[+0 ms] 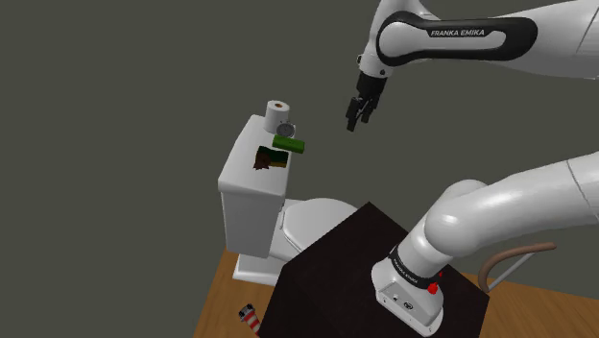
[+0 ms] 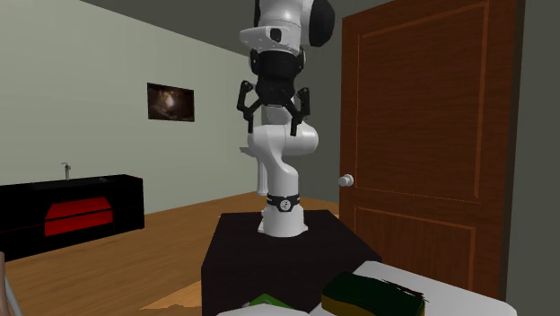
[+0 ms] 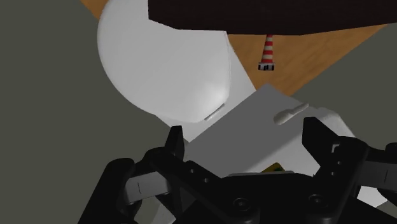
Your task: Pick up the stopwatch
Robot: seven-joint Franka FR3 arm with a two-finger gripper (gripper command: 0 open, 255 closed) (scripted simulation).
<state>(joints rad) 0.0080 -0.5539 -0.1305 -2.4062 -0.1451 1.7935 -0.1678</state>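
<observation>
While the white arm (image 1: 499, 206) is reaching out from its dark stand (image 1: 326, 259), the claw (image 1: 357, 115) is hanging with its fingers spread wide and nothing between them, above the toilet tank (image 1: 251, 182) and off toward the shoulder view's right of it. The stopwatch (image 1: 285, 128), a small grey round thing, is lying on the tank's lid near its far end, just beside a white roll (image 1: 278, 108) and a green block (image 1: 288, 144); the claw is hovering well apart from it. A dark brown and green item (image 1: 266, 158) is resting nearer on the same lid. On the wooden floor (image 1: 226, 288) below, a red-and-white striped object (image 1: 249, 315) is lying. In the wrist view the fingers (image 3: 175, 137) are standing apart over the white toilet tank (image 3: 165, 63).
</observation>
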